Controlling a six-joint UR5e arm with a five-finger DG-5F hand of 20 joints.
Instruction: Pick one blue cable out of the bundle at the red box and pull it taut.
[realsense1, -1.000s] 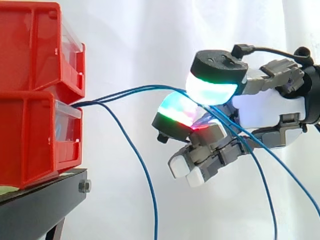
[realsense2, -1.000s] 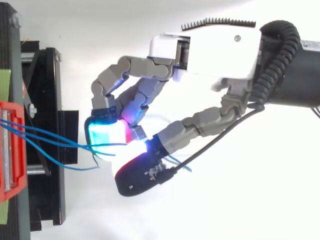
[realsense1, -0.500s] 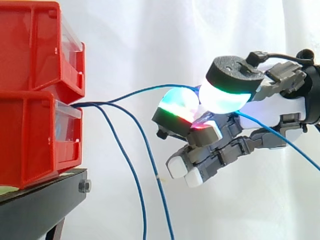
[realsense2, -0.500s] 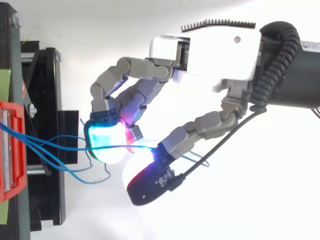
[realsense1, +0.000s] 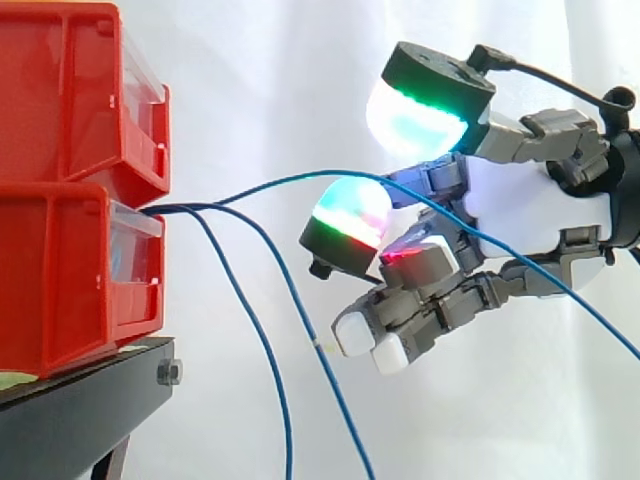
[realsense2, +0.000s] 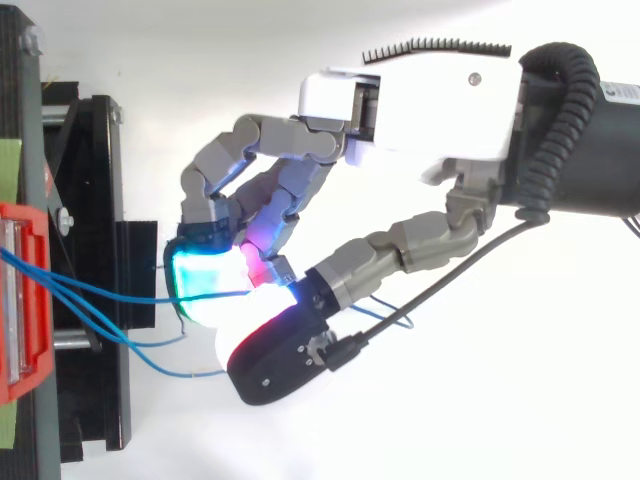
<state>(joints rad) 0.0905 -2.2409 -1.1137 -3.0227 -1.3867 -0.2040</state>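
Reaches in from the right with the hand (realsense1: 530, 220) held level. Curls the fingers (realsense1: 400, 325) in toward the palm. Holds the thumb (realsense1: 425, 95) up high, apart from the glowing pad (realsense1: 347, 212) below it.

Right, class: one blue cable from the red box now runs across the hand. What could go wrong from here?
1. That blue cable arcs slackly between the red box and the hand, so it might slip free when pulled.
2. Two other blue cables hang just below and could snag.
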